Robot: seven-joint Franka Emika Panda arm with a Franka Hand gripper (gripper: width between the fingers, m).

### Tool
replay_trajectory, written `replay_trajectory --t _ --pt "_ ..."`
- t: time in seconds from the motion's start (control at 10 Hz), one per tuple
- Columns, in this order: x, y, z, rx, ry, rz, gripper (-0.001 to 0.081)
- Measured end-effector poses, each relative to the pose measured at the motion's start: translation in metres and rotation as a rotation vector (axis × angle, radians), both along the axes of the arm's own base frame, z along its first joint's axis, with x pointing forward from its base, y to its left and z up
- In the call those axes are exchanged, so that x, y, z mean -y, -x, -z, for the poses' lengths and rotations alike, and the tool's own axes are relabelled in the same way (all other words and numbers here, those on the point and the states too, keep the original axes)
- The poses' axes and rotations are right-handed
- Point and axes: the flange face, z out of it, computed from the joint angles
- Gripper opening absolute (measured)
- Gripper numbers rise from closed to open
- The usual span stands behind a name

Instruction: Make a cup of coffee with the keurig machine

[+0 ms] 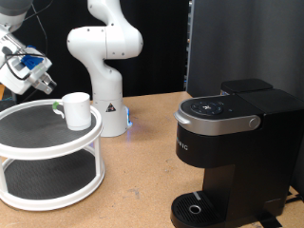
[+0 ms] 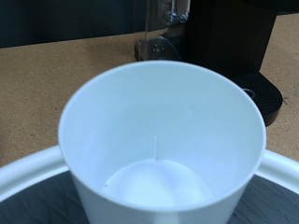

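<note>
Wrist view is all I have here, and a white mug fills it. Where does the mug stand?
Observer: The mug stands on the top tier of a white two-tier stand, at the exterior view's left.
Operator: Where is the tool?
Observer: The tool is just left of the mug, near its handle, not around it.
Operator: Is the machine's lid open?
Observer: No, the keurig machine at the right has its lid down; its drip tray carries nothing.
</note>
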Motion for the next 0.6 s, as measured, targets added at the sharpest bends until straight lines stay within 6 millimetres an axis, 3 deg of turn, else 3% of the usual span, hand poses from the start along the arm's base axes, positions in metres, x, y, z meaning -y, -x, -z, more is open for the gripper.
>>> replay_trajectory --t 0.1,0.2,0.3,0.4,0.5,0.6 --pt "-0.0005 -0.0006 0.0030 0.001 0.004 0.010 0.0241" --pt "-0.0007 -0.0011 0.0048 0.007 0.005 0.022 0.0241" --pt "-0.0003 -0.0019 0.0059 0.018 0.002 0.040 0.0443" --pt "0.0000 -0.0019 0.0071 0.035 -0.009 0.054 0.0580" --pt "0.0007 -0.0015 0.0082 0.052 -0.016 0.066 0.0580" --pt "0.0010 -0.0013 0.0097 0.062 -0.015 0.073 0.0744"
